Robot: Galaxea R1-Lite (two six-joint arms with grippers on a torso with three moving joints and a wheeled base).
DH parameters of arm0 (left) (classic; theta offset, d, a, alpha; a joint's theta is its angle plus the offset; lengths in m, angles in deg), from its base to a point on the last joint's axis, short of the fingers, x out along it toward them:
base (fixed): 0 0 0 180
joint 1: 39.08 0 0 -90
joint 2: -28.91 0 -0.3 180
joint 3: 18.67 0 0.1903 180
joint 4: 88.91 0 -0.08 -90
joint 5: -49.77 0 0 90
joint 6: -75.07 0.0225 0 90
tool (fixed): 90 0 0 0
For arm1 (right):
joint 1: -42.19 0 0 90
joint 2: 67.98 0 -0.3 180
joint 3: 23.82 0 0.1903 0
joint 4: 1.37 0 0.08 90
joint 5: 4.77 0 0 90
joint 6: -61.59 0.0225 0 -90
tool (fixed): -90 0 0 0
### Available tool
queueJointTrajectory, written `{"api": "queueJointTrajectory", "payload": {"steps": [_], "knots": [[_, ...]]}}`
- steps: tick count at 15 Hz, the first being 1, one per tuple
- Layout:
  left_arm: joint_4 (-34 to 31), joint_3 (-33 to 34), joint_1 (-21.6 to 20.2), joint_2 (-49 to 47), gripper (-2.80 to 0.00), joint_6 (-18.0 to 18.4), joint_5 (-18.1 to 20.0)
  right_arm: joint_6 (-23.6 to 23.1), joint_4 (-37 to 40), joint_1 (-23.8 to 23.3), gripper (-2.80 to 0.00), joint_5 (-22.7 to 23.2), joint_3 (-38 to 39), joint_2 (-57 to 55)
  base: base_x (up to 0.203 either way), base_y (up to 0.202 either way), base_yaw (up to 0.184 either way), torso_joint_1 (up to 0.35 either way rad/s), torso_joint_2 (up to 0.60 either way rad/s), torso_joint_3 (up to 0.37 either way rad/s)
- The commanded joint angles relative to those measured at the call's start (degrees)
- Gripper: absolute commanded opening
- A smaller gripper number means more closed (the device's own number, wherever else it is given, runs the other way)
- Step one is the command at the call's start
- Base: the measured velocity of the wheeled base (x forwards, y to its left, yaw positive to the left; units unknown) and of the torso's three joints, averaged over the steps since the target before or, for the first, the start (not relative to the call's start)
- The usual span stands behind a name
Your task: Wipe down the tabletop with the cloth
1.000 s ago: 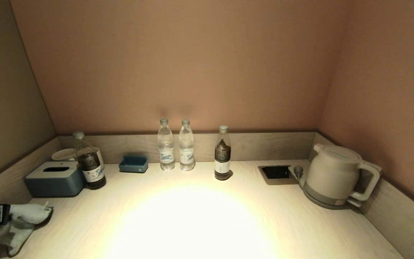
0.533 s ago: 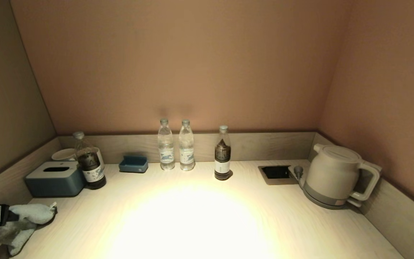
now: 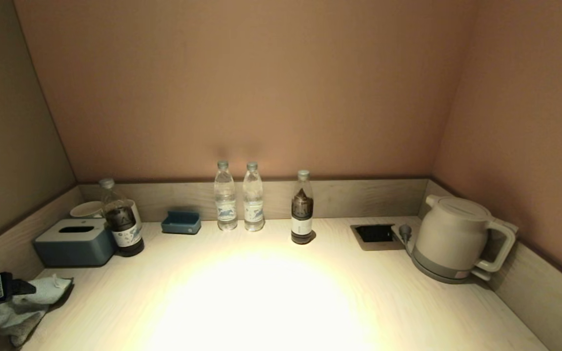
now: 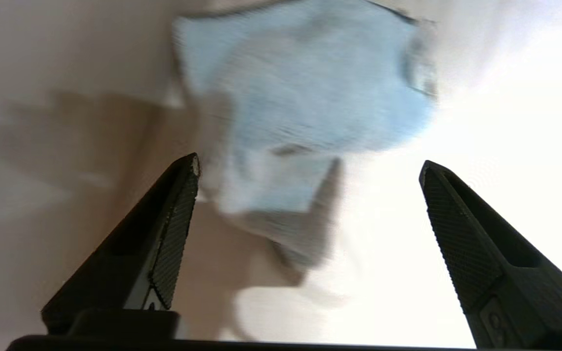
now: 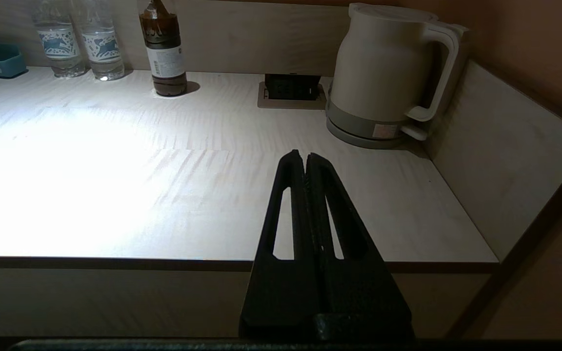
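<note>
A crumpled light blue-white cloth (image 3: pixel 27 302) lies on the pale wooden tabletop (image 3: pixel 261 302) at its front left corner. It also shows in the left wrist view (image 4: pixel 305 102). My left gripper (image 3: pixel 17 288) is open just above the cloth, its fingers spread wide with nothing between them (image 4: pixel 308 165). My right gripper (image 5: pixel 305 157) is shut and empty, held in front of the table's front edge on the right side; it does not show in the head view.
Along the back stand a blue tissue box (image 3: pixel 73 242), a dark bottle (image 3: pixel 122 219), a white cup (image 3: pixel 86 209), a blue tray (image 3: pixel 181 223), two water bottles (image 3: pixel 238 197), another dark bottle (image 3: pixel 302 208), a socket recess (image 3: pixel 373 234) and a white kettle (image 3: pixel 456 239). Low walls border three sides.
My left gripper has let go of the cloth and pulled back toward the left edge. The cloth has settled flatter on the table.
</note>
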Motion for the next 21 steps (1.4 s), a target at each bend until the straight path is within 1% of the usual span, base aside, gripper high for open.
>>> {"api": "queueJointTrajectory", "payload": {"steps": [1,4,6,8,10,11,13,17,19,20,21], "knots": [[-0.5,0.6,0.8,1.9,0.0,-2.0,1.0,-0.1,0.0,0.0,-2.8,0.0,0.0,-0.1,0.0,0.0,0.0,0.0,0.0,0.0],[-1.0,4.0,3.2,8.1,0.0,-2.6,5.3,-0.1,0.0,0.0,-2.8,0.0,-0.1,-0.1,0.0,0.0,0.0,0.0,0.0,0.0],[-1.0,5.9,5.4,12.8,0.0,-2.7,6.2,-0.1,0.0,0.0,-2.8,0.0,0.0,-0.1,0.0,0.0,0.0,0.0,0.0,0.0],[-1.2,6.7,6.1,15.7,0.0,-2.7,6.4,-0.1,0.0,0.0,-2.8,0.0,-0.1,-0.1,0.0,0.0,0.0,0.0,0.0,0.0],[-1.4,7.9,6.5,22.2,0.0,-2.5,6.4,-0.1,0.0,0.0,-2.8,0.0,0.0,-0.1,0.0,0.0,0.0,0.0,0.0,0.0],[-1.4,8.9,6.7,25.9,-2.8,-2.4,6.5,-0.1,0.0,0.0,-2.8,0.0,0.0,-0.1,0.0,0.0,0.0,0.0,0.0,0.0],[-1.4,10.8,7.1,32.2,-2.8,-2.2,6.6,-0.1,0.1,0.0,-2.8,0.0,0.0,-0.1,0.0,0.0,0.0,0.0,0.0,0.0],[-1.6,12.9,7.3,43.5,-2.8,-1.5,8.1,-0.1,0.0,0.0,-2.8,0.0,0.0,-0.1,0.0,0.0,0.0,0.0,0.0,0.0],[-1.9,13.3,7.3,49.7,-2.8,-1.5,10.2,-0.1,0.0,0.0,-2.8,0.0,0.0,-0.1,0.0,0.0,0.0,0.0,0.0,0.0],[-3.4,13.2,7.3,52.9,-2.8,-1.5,11.6,-0.1,0.0,0.0,-2.8,0.0,0.0,-0.1,0.0,0.0,0.0,0.0,0.0,0.0],[-6.3,12.9,7.3,56.0,-2.8,-1.6,12.9,-0.1,0.0,0.0,-2.8,0.0,0.0,-0.1,0.0,0.0,0.0,0.0,0.0,0.0]]}}
